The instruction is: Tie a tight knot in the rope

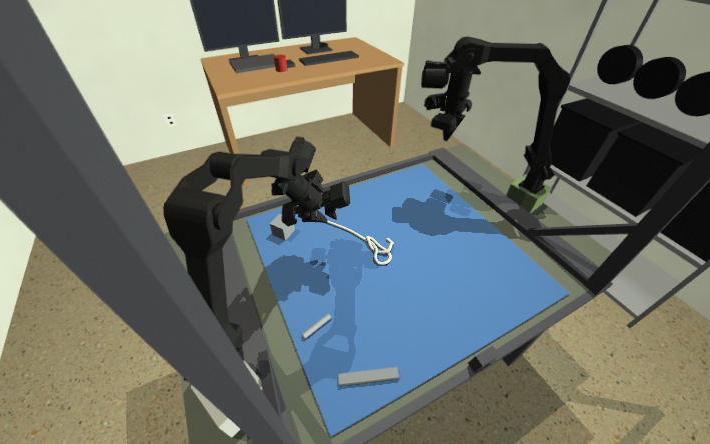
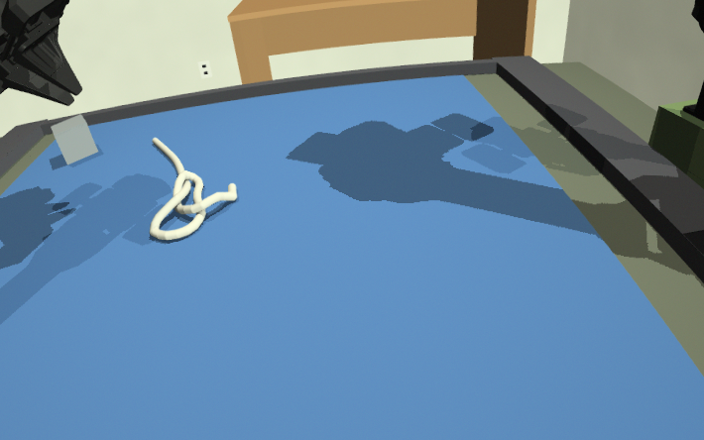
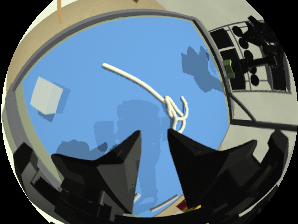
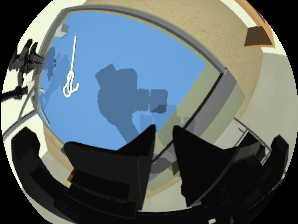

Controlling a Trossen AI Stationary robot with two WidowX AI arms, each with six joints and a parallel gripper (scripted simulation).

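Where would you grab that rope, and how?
I'd pinch the rope midway along its long straight tail, near the pale cube. Coming from above, fingers across it, looks best: it lies thin and single there, while the other end is tangled in loops.
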